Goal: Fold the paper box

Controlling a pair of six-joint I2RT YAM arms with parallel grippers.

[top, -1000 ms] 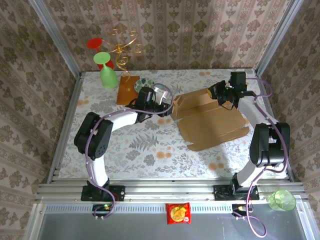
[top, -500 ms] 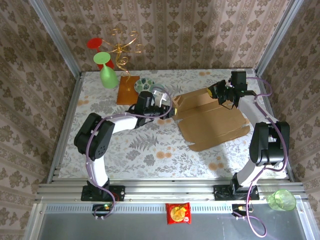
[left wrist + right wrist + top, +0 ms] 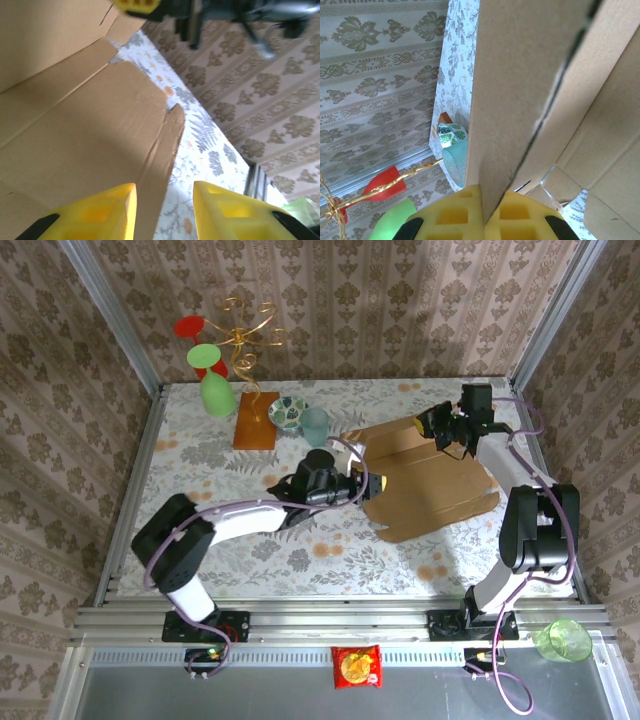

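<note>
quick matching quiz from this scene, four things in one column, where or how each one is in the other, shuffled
1. plain brown cardboard paper box
2. left end effector
3. right end effector
4. red snack packet

a. shut on the box's far flap
b. beyond the floral table's near edge
c. lying opened out on the table
d. open at the box's left edge

Pairs: 1-c, 2-d, 3-a, 4-b

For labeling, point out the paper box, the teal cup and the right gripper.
paper box [image 3: 425,485]: top external view, middle panel.
teal cup [image 3: 315,426]: top external view, side wall.
right gripper [image 3: 489,197]: right wrist view, between fingertips.
</note>
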